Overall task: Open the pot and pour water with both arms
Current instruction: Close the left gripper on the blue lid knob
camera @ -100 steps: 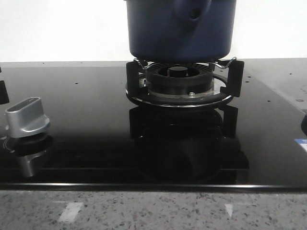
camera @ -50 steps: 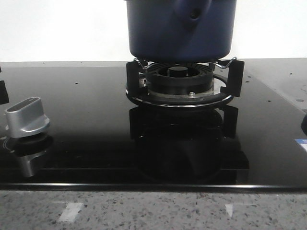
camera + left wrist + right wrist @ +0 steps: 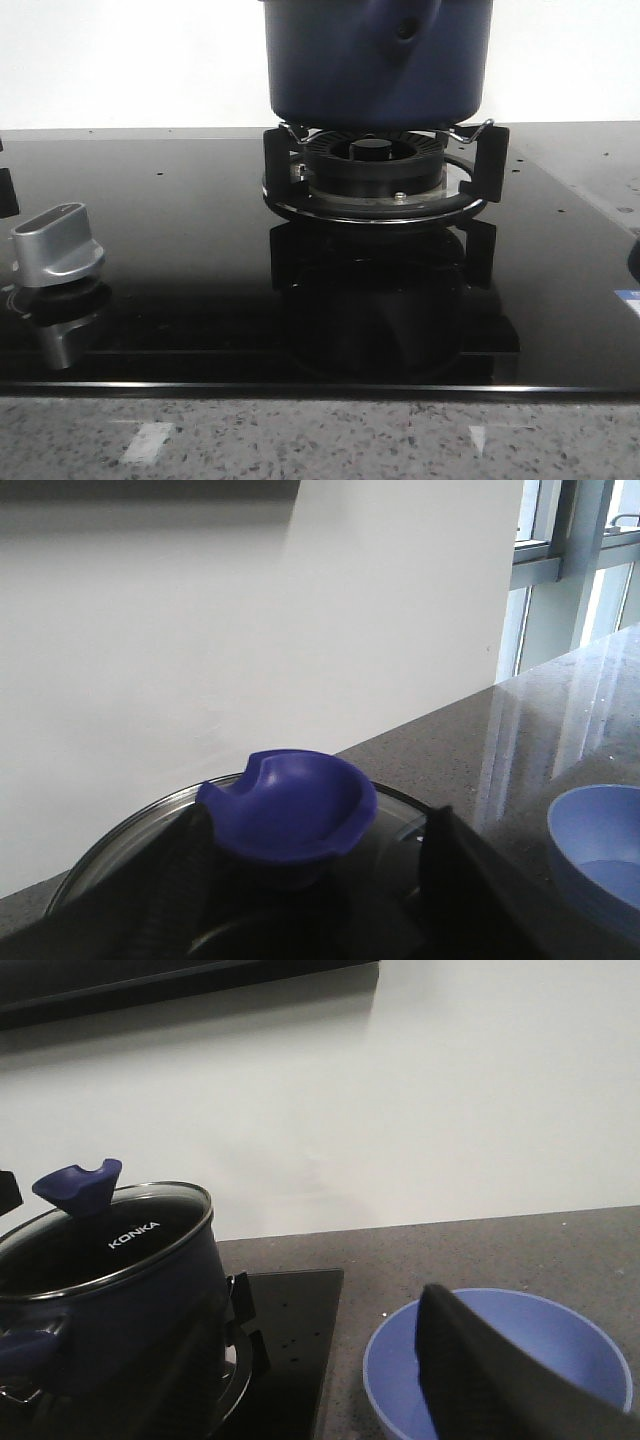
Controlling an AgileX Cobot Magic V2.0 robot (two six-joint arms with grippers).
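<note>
pot (image 3: 375,60): sat on the burner (image 3: 375,175) of a black hob (image 3: 170,250) in the front view, handle stub toward the camera, a silver dial (image 3: 55,245) at left; no arms appeared there. both wrist views showed the blue knob (image 3: 290,805) on the glass lid (image 3: 120,845), the left gripper (image 3: 305,880) with dark fingers either side of it, jaws apart, contact unclear. right wrist view alone showed the lid lettering, and both wrist views showed a blue bowl (image 3: 500,1360) beside the hob; both right gripper fingers were in shot, jaws apart.

Open space is seen above the blue knob (image 3: 290,805); the bowl (image 3: 500,1360) occupies the tabletop (image 3: 520,1245) beside the pot (image 3: 110,1300).
</note>
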